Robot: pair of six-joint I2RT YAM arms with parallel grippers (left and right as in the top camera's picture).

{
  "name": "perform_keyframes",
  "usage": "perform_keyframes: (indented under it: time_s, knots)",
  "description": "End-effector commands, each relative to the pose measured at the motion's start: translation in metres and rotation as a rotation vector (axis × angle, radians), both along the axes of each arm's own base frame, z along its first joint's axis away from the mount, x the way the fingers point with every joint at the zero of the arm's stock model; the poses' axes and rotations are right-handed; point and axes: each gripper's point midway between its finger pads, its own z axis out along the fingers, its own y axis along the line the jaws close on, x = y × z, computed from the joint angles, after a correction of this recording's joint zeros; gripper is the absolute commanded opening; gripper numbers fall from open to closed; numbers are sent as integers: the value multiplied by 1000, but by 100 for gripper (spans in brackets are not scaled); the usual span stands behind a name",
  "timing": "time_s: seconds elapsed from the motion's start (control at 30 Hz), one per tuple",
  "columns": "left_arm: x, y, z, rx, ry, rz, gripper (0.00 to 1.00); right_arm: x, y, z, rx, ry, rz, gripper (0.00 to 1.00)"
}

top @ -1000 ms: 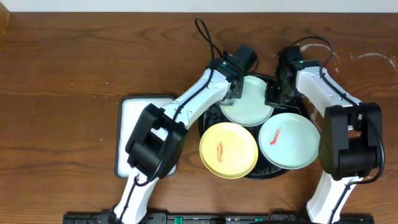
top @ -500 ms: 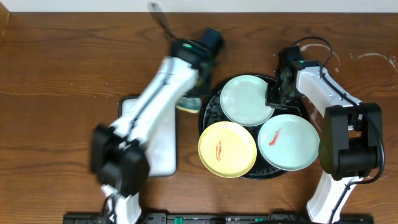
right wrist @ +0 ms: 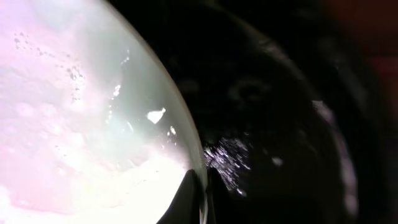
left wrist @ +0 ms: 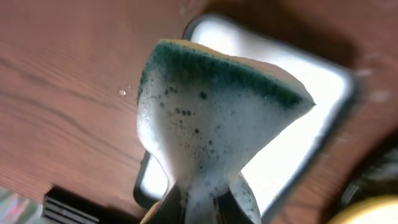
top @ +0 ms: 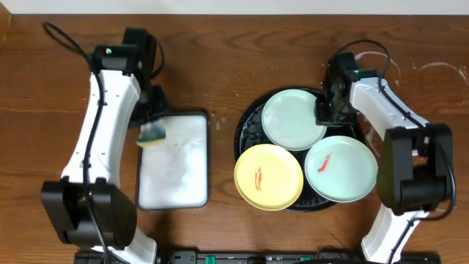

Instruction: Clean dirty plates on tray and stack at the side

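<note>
The large round black tray with a raised rim holds all three plates. The pale mint-green round plate at the back is wet with foam and has no red mark that I can see. The yellow round plate sits at the front left with a small orange-red smear. The second mint-green round plate sits at the front right with a red smear too. Both front plates stick out over the tray's rim, and the three plates crowd each other, edge to edge.

The right gripper is closed, pinching the right rim of the back mint plate. Black wet tray shows just beside its tips.

The white rectangular tray lies to the left, well apart from the black tray, with only wet spots in it. The left gripper is squeezed tight on a foamy sponge with a green scrub side. The sponge hangs over the white tray's back left corner (I cannot tell if it touches).

The brown wood-grain tabletop lies bare to the far left, along the back, and to the right of the right arm, where whitish water rings mark it.
</note>
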Motion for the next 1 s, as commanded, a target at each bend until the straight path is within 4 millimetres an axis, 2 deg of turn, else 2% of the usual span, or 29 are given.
perform_keyframes:
  time_s: [0.0, 0.17, 0.33, 0.73, 0.83, 0.97]
  knots:
    - [-18, 3, -33, -35, 84, 9, 8, 13, 0, 59, -87, -171, 69, 1]
    - [-27, 12, -65, -34, 104, 37, 7, 14, 9, 114, -195, -333, 110, 1]
    - [-30, 18, -70, -40, 110, 62, 8, 11, 10, 157, -402, -460, 168, 1]
    - [-30, 18, -70, -40, 110, 63, 8, 4, 32, 204, -793, -595, 321, 1]
    - [-30, 18, -70, -40, 110, 63, 8, -2, 45, 214, -851, -633, 342, 1]
    - [-30, 18, -70, -40, 111, 62, 8, -7, 60, 217, -861, -659, 375, 1]
